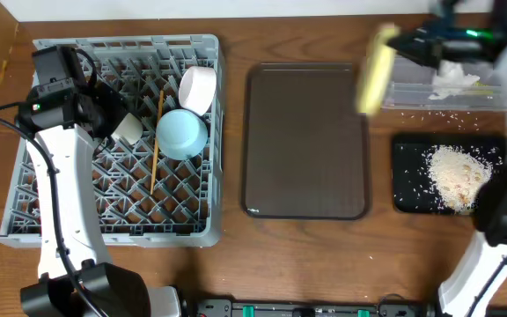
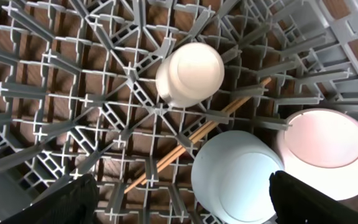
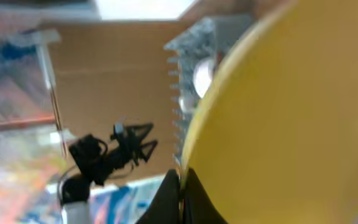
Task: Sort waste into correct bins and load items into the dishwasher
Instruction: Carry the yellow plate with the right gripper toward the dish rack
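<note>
The grey dish rack [image 1: 77, 176] at the left holds a light blue bowl [image 1: 181, 134], a white bowl [image 1: 198, 89], a small white cup [image 1: 128, 127] and wooden chopsticks [image 1: 156, 145]. My left gripper [image 2: 179, 205] is open and empty above the rack; below it I see the cup [image 2: 190, 73], blue bowl [image 2: 238, 177], white bowl [image 2: 328, 146] and chopsticks [image 2: 194, 140]. My right gripper [image 3: 180, 186] is shut on the rim of the pale yellow plate [image 3: 291, 124], held tilted on edge in the air [image 1: 375, 69] above the brown tray's far right corner.
A dark brown serving tray [image 1: 304, 141] lies in the middle. A clear tub [image 1: 451, 88] at the back right holds a white napkin [image 1: 454, 79]. A black tray [image 1: 407, 172] at the right holds rice scraps [image 1: 456, 176]; loose grains lie around it.
</note>
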You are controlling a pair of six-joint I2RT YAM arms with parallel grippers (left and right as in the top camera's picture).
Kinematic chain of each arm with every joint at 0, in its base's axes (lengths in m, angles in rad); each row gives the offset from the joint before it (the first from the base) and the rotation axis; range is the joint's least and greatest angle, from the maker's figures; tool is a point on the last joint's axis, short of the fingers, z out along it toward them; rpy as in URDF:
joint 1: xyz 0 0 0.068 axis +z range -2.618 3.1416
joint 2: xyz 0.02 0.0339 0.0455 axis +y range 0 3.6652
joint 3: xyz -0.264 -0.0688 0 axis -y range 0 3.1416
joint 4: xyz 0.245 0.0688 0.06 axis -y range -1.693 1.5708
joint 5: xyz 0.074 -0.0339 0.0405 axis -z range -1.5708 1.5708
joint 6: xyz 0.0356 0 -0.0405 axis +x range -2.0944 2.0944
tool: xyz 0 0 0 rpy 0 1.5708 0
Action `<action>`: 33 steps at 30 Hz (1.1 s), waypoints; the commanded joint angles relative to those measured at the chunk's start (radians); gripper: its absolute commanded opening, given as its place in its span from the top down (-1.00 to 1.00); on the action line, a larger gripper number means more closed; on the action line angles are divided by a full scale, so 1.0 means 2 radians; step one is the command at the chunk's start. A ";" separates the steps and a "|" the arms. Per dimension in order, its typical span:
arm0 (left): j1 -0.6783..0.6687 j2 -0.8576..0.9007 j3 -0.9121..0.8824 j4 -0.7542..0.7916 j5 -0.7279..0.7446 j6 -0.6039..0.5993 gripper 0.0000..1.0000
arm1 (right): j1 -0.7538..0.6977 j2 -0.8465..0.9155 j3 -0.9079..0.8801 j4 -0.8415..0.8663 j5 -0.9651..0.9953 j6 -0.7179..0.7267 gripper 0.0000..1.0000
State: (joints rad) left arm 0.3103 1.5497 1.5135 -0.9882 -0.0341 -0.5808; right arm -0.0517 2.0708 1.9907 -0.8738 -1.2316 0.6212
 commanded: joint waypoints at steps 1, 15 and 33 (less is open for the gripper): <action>0.001 0.000 0.000 -0.001 -0.003 -0.006 -0.78 | 0.066 -0.011 0.002 0.090 0.006 0.126 0.97; 0.001 0.000 0.000 -0.001 -0.003 -0.006 -0.78 | 0.270 -0.010 0.002 0.347 0.207 0.086 0.97; 0.001 0.000 0.000 -0.001 -0.003 -0.006 -0.78 | 0.377 0.048 0.002 0.433 0.271 0.025 0.97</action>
State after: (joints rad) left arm 0.3103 1.5497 1.5135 -0.9878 -0.0322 -0.5808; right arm 0.6964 2.1078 1.9865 -0.0269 -0.7124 0.6991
